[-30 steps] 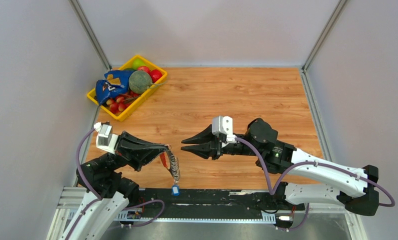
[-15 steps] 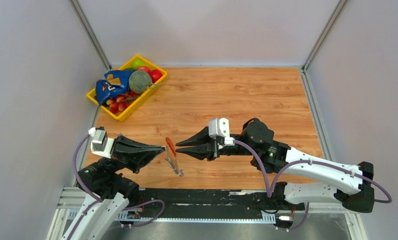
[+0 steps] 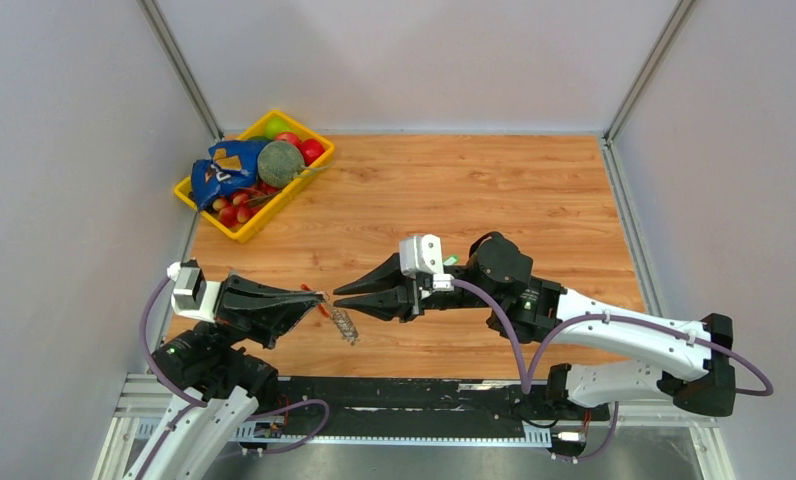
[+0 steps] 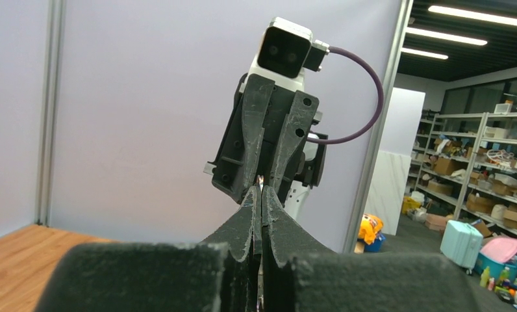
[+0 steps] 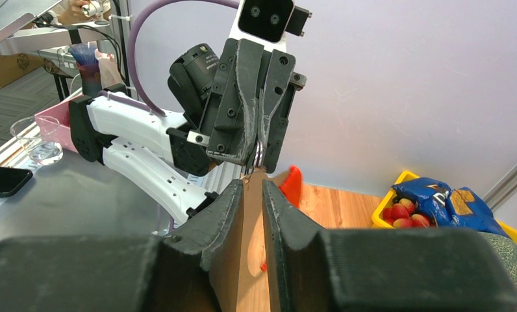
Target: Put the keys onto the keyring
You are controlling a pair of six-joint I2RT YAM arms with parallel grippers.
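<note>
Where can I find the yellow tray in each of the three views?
Top external: yellow tray at the wooden table's far-left corner.
Left wrist: not in view.
Right wrist: yellow tray at the lower right.
Shared landmark: the wooden table, seen in all three.

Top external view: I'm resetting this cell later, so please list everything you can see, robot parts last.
keyring: one, red clip with silvery coil, hanging from the left gripper over the table's near side
basket: one, yellow, table's far-left corner
bag: one, blue, in the basket
large ball: one, grey-green, in the basket
small balls: several, red, in the basket
table: one, wood-grain
left gripper: black, shut on the keyring
right gripper: black, open, facing the keyring
</note>
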